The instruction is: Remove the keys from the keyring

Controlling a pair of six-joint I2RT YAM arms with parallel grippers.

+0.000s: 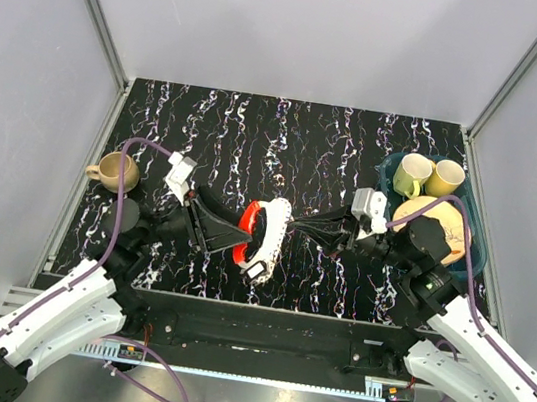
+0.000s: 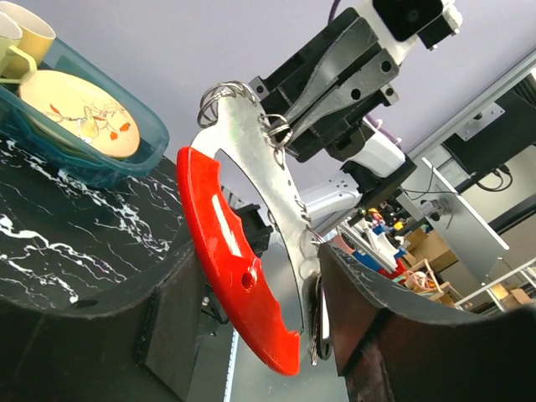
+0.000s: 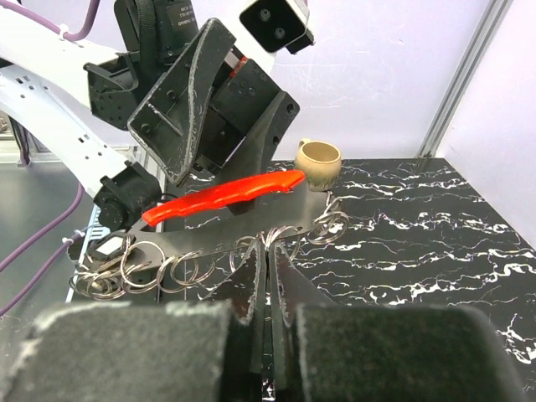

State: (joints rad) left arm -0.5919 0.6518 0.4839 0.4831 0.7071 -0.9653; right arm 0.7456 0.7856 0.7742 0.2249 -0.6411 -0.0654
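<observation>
A curved silver-grey metal plate joined to a bright red elongated piece hangs above the table between my two grippers. Several thin metal rings are threaded along the plate's edge. A black tag with a white label is at its lower end, also in the top view. My left gripper is closing around the red piece and plate, also in the top view. My right gripper is shut on a keyring at mid-plate, seen from above.
A tan mug stands at the table's left edge, also in the right wrist view. A blue bin at the right holds two yellow-green mugs and a plate. Grey walls enclose three sides.
</observation>
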